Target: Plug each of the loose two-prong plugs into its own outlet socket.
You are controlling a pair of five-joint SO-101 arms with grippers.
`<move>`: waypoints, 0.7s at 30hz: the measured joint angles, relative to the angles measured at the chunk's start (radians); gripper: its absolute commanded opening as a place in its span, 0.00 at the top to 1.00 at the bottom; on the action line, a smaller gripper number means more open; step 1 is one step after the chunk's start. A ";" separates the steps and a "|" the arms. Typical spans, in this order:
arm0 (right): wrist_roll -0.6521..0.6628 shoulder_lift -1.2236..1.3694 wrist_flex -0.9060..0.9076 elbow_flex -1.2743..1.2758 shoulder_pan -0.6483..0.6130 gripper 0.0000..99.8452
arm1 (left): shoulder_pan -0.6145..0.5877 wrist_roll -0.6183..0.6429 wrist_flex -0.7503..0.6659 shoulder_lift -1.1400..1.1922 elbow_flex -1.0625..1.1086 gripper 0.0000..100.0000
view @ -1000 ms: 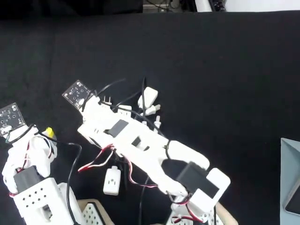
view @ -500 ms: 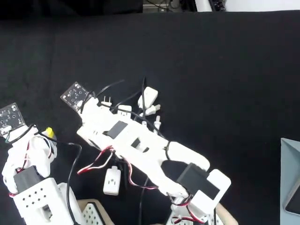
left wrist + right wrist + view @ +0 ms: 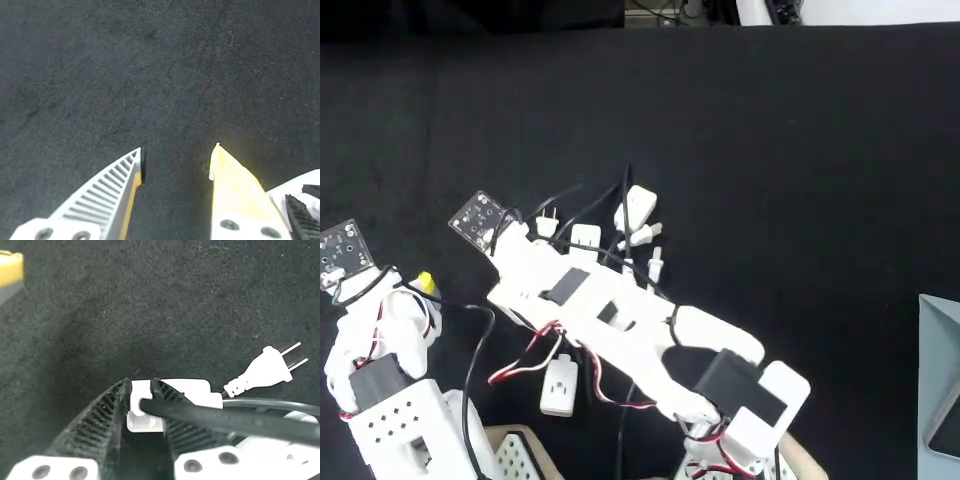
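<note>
The right gripper is narrow. Its 2 black ribbed fingers are closed on a white plug with a black cable, at one end of a white socket block, which lies on the black table cloth. The black cable crosses just over the block and one of the fingers. Just beside the block's other end lies a white two-prong plug, flat on the cloth and clear of the fingers, with its 2 prongs pointing away from the block.

In the high view the right arm runs diagonally from the near edge of the table toward the left, and its wrist covers the block. Alongside the arm, among black cords, lie several white parts:
- a small square piece right against the arm; I cannot tell whether it is a socket
- a larger plug body
- 2 smaller loose plugs, one just below that body and one nearer the arm

A free outlet socket with 2 slots lies near the front edge between the 2 arms, close to red and white wires.

The left gripper is spread wide over bare cloth, with 1 white ribbed finger and 1 yellow one. It sits at the front left of the table, well apart from the plugs.
</note>
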 measured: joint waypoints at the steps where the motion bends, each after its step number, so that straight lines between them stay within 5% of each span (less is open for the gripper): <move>1: 0.000 0.000 0.000 0.000 0.000 0.99 | 0.000 0.000 0.000 0.000 0.000 0.78; 21: 0.269 -0.023 0.075 0.028 -0.006 0.98 | 0.000 0.000 0.000 0.000 0.000 0.78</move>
